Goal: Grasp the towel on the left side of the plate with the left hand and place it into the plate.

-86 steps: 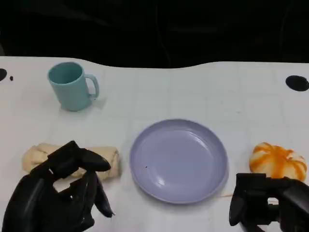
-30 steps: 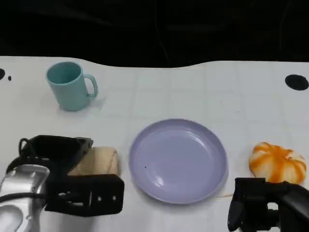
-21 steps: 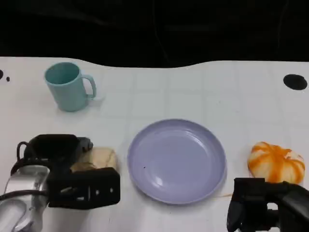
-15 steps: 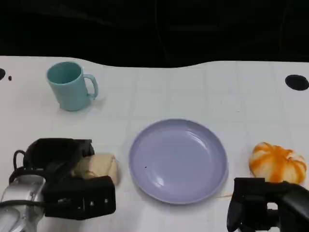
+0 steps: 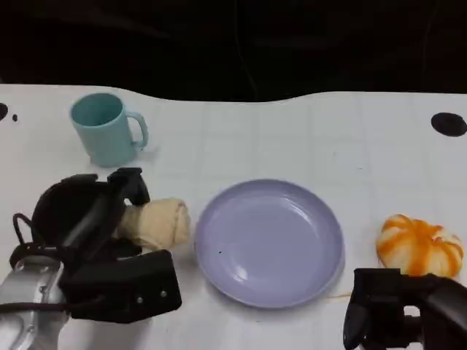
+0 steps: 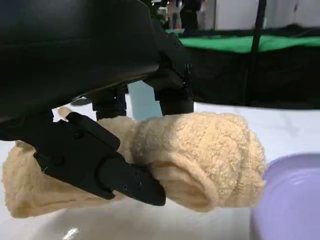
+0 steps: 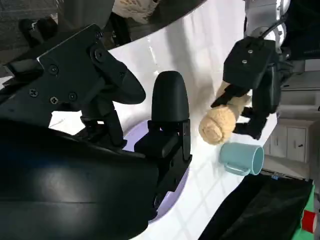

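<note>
A rolled beige towel [image 5: 157, 222] is in the grip of my left hand [image 5: 91, 219], just left of the lavender plate [image 5: 268, 240]. In the left wrist view black fingers [image 6: 100, 167] wrap the towel [image 6: 200, 155] from both sides, and the roll looks raised slightly off the white table, with the plate's rim [image 6: 292, 200] close beside its free end. The right wrist view shows the left hand [image 7: 255, 85] holding the towel [image 7: 222, 120] from afar. My right hand [image 5: 394, 313] is held up above the table's front right, fingers apart and holding nothing.
A teal mug [image 5: 108, 130] stands at the back left, behind the towel. An orange-and-white pumpkin-shaped object [image 5: 419, 244] lies right of the plate, just beyond my right hand. The table's wavy far edge meets a dark backdrop.
My left hand came down over the towel, closed on it and raised it, carrying it a little toward the plate. The right hand has stayed put.
</note>
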`<state>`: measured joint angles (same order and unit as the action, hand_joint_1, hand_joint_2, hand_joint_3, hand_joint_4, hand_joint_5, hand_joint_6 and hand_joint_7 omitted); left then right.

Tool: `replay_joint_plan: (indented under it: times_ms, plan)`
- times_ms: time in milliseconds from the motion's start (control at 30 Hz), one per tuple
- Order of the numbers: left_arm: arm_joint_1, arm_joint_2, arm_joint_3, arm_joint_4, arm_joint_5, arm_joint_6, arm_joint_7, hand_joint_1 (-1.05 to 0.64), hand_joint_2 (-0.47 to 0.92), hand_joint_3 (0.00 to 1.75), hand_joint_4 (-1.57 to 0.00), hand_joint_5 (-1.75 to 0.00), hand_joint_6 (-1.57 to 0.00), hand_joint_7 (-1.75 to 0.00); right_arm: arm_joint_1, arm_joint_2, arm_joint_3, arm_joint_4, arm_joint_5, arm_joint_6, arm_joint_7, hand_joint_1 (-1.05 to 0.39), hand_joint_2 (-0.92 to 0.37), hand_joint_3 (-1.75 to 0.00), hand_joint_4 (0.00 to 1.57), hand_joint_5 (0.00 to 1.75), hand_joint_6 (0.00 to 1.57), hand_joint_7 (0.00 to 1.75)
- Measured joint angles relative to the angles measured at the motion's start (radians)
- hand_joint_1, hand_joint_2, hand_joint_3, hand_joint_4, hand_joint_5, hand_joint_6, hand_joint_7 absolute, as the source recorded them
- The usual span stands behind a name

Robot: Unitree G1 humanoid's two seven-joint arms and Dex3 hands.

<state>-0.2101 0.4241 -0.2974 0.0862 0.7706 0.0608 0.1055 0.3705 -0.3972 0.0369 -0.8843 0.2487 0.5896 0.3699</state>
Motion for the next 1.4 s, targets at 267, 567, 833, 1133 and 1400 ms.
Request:
replay_joint_plan:
  times_ms: [267, 567, 833, 1133, 1400]
  plan:
    - [0.007, -0.072, -0.008, -0.150, 0.000, -0.007, -0.024, -0.24, 0.48, 1.06, -0.92, -1.75, -0.66, -1.75, 0.000, 0.000, 0.000, 0.001, 0.000, -0.001, 0.005, -0.11, -0.48, -1.24, 0.74, 1.73, 0.67, 1.46]
    - [-0.050, -0.155, -0.088, -0.208, 0.022, 0.004, -0.122, -0.24, 0.41, 1.17, -0.96, -1.75, -0.69, -1.75, 0.003, 0.000, 0.000, 0.000, 0.000, -0.002, 0.006, -0.11, -0.48, -1.23, 0.74, 1.71, 0.66, 1.45]
    - [-0.099, -0.238, -0.160, -0.179, 0.052, 0.065, -0.199, -0.22, 0.46, 1.17, -0.94, -1.75, -0.74, -1.65, 0.004, 0.000, 0.000, 0.001, -0.001, -0.011, 0.008, -0.11, -0.48, -1.23, 0.74, 1.71, 0.67, 1.45]
    - [-0.117, -0.268, -0.211, -0.126, 0.082, 0.115, -0.258, -0.42, 0.90, 0.17, -0.38, -0.64, -0.57, -0.10, 0.004, 0.000, 0.001, 0.000, -0.002, -0.015, 0.007, -0.12, -0.48, -1.24, 0.75, 1.72, 0.67, 1.45]
    - [-0.121, -0.254, -0.236, -0.168, 0.114, 0.158, -0.371, -0.76, 0.92, 0.13, -0.01, -0.37, -0.17, 0.00, 0.004, -0.001, 0.001, 0.000, -0.003, -0.016, 0.007, -0.11, -0.48, -1.24, 0.75, 1.71, 0.68, 1.46]
